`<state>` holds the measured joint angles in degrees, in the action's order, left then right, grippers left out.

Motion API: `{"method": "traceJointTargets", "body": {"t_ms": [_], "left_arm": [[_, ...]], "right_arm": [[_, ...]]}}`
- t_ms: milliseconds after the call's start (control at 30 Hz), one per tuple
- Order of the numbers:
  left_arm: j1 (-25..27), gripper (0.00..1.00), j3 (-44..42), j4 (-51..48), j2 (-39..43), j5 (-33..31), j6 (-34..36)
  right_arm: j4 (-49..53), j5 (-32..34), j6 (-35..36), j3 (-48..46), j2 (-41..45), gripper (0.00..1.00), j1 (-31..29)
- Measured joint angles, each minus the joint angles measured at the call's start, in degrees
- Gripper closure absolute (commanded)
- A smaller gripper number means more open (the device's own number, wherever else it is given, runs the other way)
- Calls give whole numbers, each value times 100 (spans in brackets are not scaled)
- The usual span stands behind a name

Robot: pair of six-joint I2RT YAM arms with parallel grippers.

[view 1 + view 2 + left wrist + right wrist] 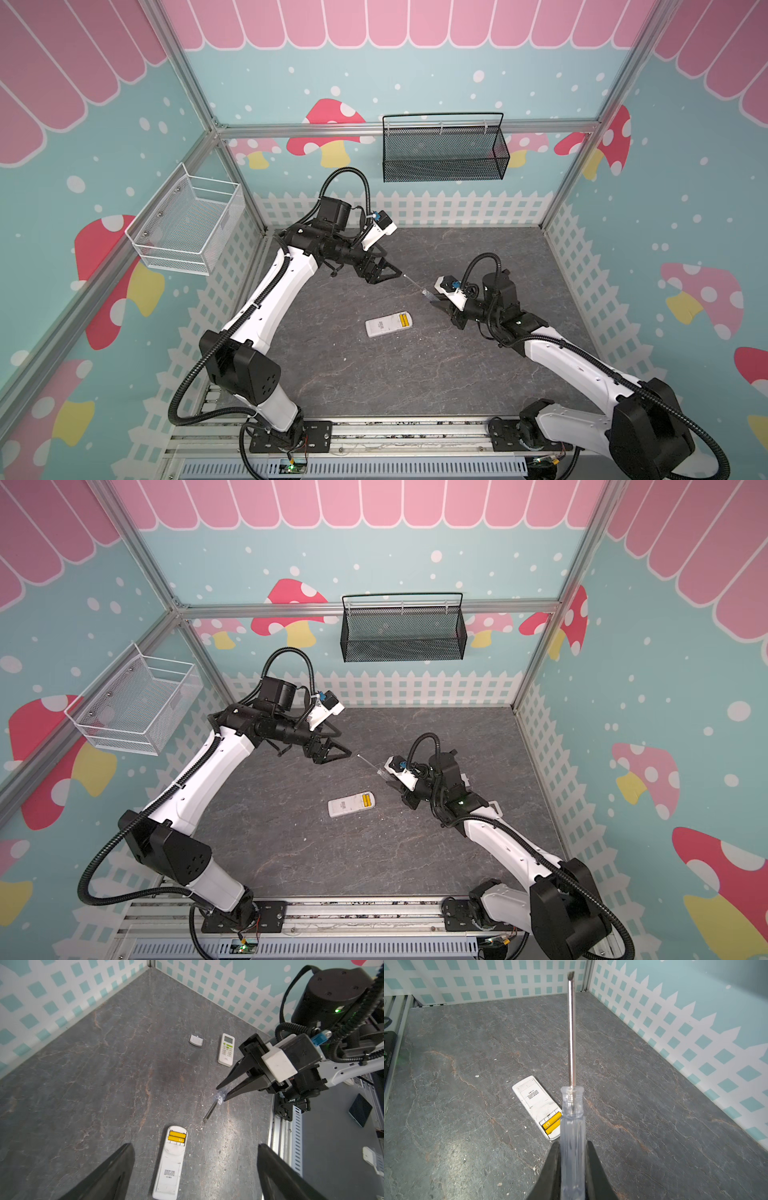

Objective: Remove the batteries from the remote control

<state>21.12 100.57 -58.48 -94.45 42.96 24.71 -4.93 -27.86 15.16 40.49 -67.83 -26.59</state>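
- Yellow batteries sit in the remote control.
- Right tool, at its 2 o'clock, clenches the screwdriver.
- Left tool, at 12 o'clock, released.

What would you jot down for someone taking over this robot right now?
Left gripper: open, empty, above the table.
Right gripper: shut on the clear handle of the screwdriver.
Done: the face-down remote is uncovered; a loose cover lies near the second remote, which is face up.
To do: both yellow batteries sit in the face-down remote; lift them out, then check the second remote.
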Motion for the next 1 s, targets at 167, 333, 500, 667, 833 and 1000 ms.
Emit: {"method": "traceJointTargets", "body": {"t_ms": [167, 333, 500, 667, 833, 1000], "left_arm": [[243, 14, -160, 125, -52, -39, -557], [341, 17, -599, 426, -52, -15, -1351], [348, 30, -992, 907, -48, 98, -2229], [378, 42, -1180, 1423, -48, 400, -2863], [435, 55, -1222, 1714, -48, 577, -3141], [457, 67, -1381, 1853, -48, 678, -3185]], "right_arm": [[-223, 286, 328, -109, 85, 100, -66], [-313, 820, 678, -122, 251, 100, -319], [-518, 1259, 925, -122, 354, 100, -431], [-564, 1427, 1043, -122, 330, 100, -509], [-564, 1460, 1073, -120, 177, 100, -636], [-546, 1480, 1032, -70, 90, 100, -658]]}}
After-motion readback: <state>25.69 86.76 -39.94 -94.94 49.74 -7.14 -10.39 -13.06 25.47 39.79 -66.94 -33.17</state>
